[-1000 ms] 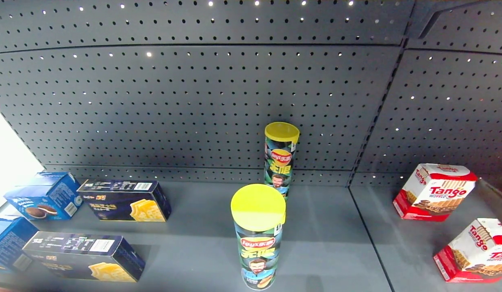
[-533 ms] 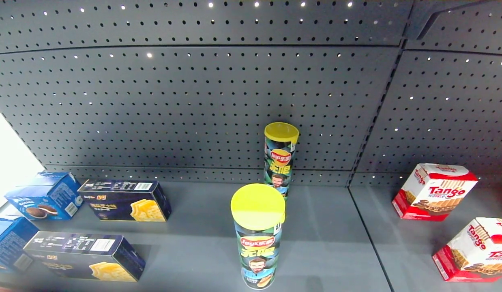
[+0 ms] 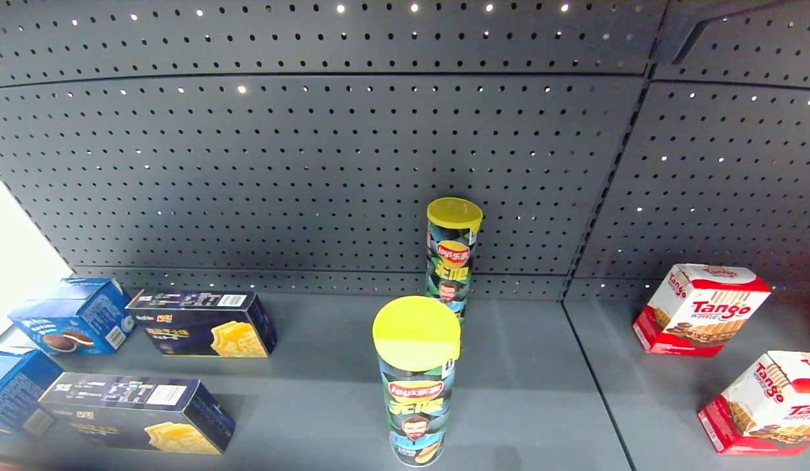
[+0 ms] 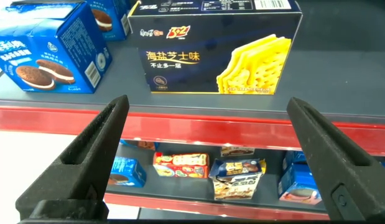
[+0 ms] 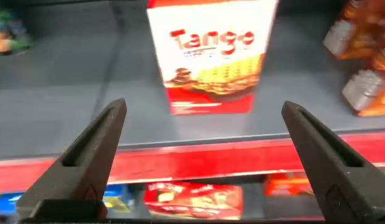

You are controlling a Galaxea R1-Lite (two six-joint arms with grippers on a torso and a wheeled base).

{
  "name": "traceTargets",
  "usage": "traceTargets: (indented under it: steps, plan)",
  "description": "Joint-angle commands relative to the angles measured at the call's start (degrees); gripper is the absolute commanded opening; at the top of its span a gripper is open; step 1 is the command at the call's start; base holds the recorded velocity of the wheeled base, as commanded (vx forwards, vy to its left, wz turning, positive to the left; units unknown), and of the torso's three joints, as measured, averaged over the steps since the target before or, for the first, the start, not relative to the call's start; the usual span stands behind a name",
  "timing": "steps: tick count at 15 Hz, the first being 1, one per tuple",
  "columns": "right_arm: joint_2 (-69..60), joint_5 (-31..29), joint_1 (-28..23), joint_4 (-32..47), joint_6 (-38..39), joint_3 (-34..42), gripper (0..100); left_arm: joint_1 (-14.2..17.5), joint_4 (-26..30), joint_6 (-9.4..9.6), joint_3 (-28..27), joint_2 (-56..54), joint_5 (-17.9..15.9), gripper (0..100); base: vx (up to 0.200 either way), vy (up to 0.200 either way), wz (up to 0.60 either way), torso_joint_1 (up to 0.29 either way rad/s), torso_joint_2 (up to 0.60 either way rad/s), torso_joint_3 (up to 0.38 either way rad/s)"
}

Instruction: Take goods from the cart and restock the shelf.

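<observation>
My left fingers [image 4: 96, 162] stand wide apart and empty, just before the red front edge [image 4: 198, 121] of the shelf [image 3: 523, 392]. Beyond that edge lies a navy box [image 4: 220, 53] picturing yellow crackers, beside a blue box [image 4: 49, 53] picturing dark sandwich biscuits. My right fingers [image 5: 86, 162] are likewise wide and empty, facing an upright red-and-white wafer box [image 5: 211, 56]. Mid-shelf stands a yellow-lidded crisp tube [image 3: 416, 379], its label bearing a red oval logo and a cartoon face. A second tube [image 3: 453, 255] stands behind it, close to the pegboard [image 3: 313, 163].
</observation>
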Motion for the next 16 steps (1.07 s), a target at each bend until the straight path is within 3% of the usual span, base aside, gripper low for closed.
traceTargets:
  steps: [1,16]
  plan:
    - [-3.61,1.15,-1.15,1.12,-0.95,0.16,100,0.03,0.0,0.02,0.0,0.09,-0.02,100,0.0,0.0,0.0,0.0,0.0,0.0]
    - [-4.84,1.68,-0.62,2.27,-3.33,0.16,100,0.03,0.0,0.02,0.0,0.09,-0.02,100,0.0,0.0,0.0,0.0,0.0,0.0]
